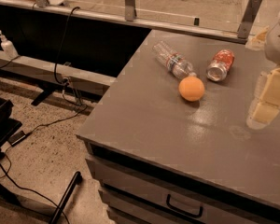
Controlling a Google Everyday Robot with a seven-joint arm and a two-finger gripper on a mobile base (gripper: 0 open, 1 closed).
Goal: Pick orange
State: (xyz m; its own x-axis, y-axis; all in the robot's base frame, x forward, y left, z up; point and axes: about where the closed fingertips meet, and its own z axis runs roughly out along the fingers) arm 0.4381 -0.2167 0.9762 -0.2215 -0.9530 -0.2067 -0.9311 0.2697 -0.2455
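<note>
The orange (192, 88) is a smooth round fruit resting on the grey table top (144, 125), near its middle. My gripper (266, 101) shows at the right edge of the camera view, pale and blocky, hanging well above the table. It is to the right of the orange, well apart from it, and nothing shows in it.
A clear plastic bottle (173, 60) lies on its side just behind the orange, almost touching it. A red-orange and silver soda can (220, 65) lies to the orange's back right. The table's left edge drops to a floor with cables (60, 120). A drawer handle (184, 208) is below the front edge.
</note>
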